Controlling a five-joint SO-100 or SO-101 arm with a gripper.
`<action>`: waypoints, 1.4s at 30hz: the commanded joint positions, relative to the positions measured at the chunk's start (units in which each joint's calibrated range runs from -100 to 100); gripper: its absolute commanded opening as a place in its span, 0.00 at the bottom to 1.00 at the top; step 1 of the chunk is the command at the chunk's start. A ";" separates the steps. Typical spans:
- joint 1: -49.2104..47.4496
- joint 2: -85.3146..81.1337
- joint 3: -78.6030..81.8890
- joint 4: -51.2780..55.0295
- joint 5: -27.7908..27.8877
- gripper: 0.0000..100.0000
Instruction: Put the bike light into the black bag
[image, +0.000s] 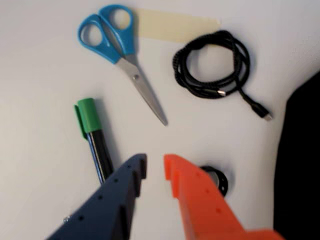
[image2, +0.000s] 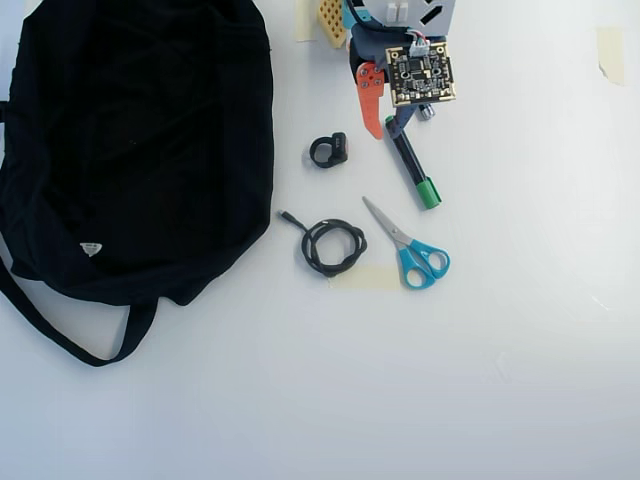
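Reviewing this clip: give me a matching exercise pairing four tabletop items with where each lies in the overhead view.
Things:
1. bike light
2. scissors
3. black bag
4. coiled cable

Places:
A. fills the left side of the table
B. partly over the tape strip, right of the cable
C. between the bag and the gripper
D. directly below the bike light in the picture

Pairs: 1-C, 2-B, 3-A, 4-D
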 joint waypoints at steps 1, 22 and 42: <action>1.80 -2.77 -1.49 3.31 -0.24 0.05; 7.94 -1.69 12.16 8.74 0.23 0.05; 8.76 -1.61 26.27 -9.43 2.75 0.06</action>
